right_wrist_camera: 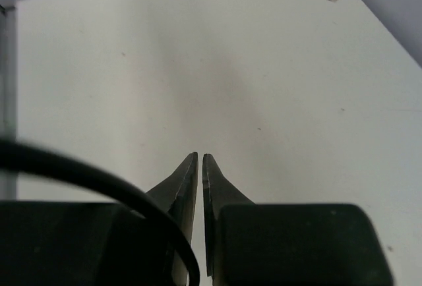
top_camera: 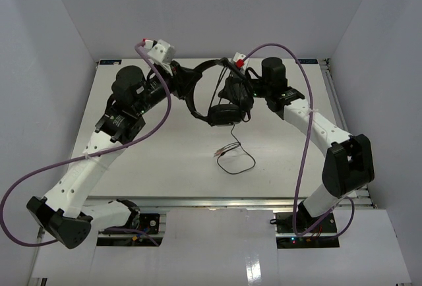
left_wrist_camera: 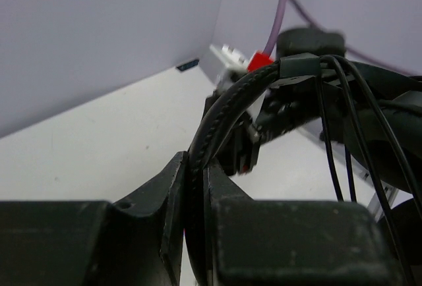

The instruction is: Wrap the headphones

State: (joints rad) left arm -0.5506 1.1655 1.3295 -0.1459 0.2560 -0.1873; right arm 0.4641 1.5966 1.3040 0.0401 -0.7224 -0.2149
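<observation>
While the left gripper (top_camera: 179, 78) holds the headphones (top_camera: 224, 113) up over the far middle of the table (top_camera: 165, 161), the top view shows what the next move turns on. The headband (top_camera: 210, 63) arcs left to right between the 2 grippers, and the 2 ear cups (top_camera: 236, 93) hang by the right gripper (top_camera: 239, 85). The loose cable (top_camera: 232, 142) drops from the cups toward the near side and curls on the table, ending in reddish plugs (top_camera: 218, 153). That tail lies below and nearer than both grippers, closer to the right arm, so I judge the right arm the one to fetch it.

From the left wrist, the left gripper (left_wrist_camera: 194, 174) is clamped on the headband (left_wrist_camera: 224, 108), a thin round band with a stitched, leathery black skin that rises up and away to the right. Thin, glossy cable strands (left_wrist_camera: 330, 141) hang from it, to the right of the fingertips. A purple robot cable (left_wrist_camera: 283, 16) runs behind.

From the right wrist, the right gripper (right_wrist_camera: 200, 161) points nearly level over the matte white table (right_wrist_camera: 231, 68), its tapered black fingers drawn together with only a sliver between the tips and nothing visible there. A smooth black cable (right_wrist_camera: 86, 174) curves close across the lens on the left; whether it touches the fingers I cannot tell.
</observation>
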